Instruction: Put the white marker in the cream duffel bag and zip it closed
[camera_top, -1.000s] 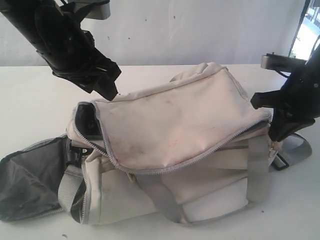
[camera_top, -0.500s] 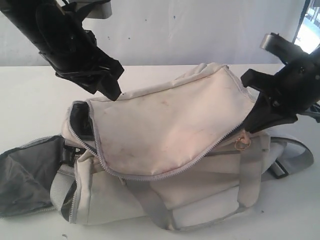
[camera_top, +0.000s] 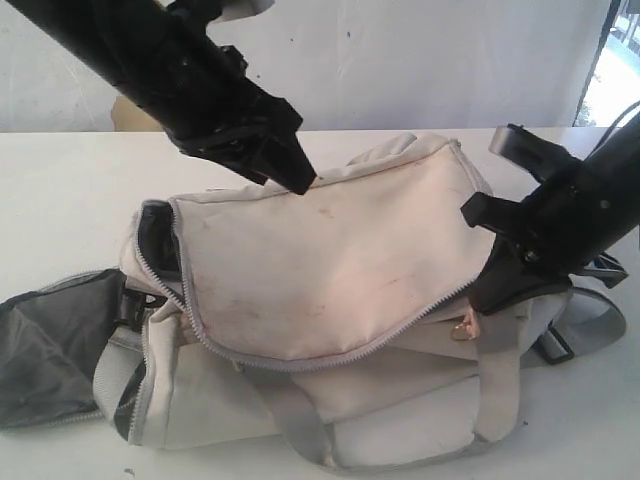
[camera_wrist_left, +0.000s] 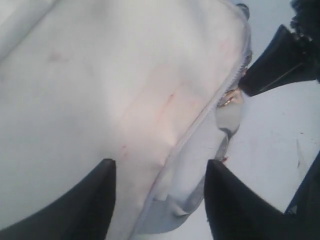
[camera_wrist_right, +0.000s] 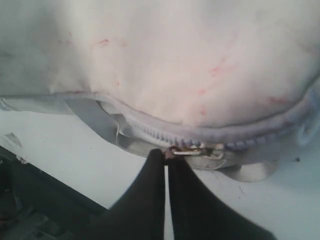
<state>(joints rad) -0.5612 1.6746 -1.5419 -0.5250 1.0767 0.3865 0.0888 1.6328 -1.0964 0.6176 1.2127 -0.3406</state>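
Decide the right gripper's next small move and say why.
Probably open and let go of the zipper pull: the right gripper is shut on it, and the cream duffel bag lies unzipped along its front edge.

Backed by a plain white wall (camera_top: 400, 60), flecked with a few small dark specks. Spread below it, a white table (camera_top: 60, 200), evenly lit. Caught bright daylight through a dark-framed window (camera_top: 612, 70) at far right. Glimpsed a tan shape (camera_top: 128, 115) against the wall, left.
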